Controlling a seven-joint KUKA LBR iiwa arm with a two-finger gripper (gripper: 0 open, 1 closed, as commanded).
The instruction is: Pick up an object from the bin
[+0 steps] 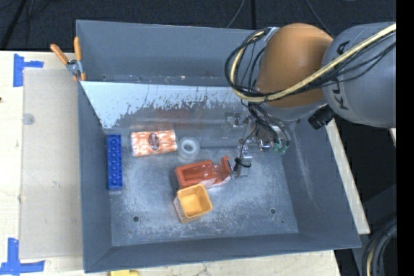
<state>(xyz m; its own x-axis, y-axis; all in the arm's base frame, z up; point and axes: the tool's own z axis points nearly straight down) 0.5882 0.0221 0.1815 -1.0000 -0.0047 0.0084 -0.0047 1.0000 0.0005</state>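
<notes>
Orange-yellow square cup (193, 201) lies nearest, touching a red translucent tray (197, 172) at the middle of the bin (272, 203). The gripper (238, 166) is down at that tray's right end, apparently placed to take its rim. Whether the claw is open or holding anything cannot be told. Beyond lie a clear ring (188, 148) and a printed packet (153, 142).

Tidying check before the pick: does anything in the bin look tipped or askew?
The yellow cup near the front looks tilted, right beside the red clear tray, which lies askew. Nothing looks spilled.
</notes>
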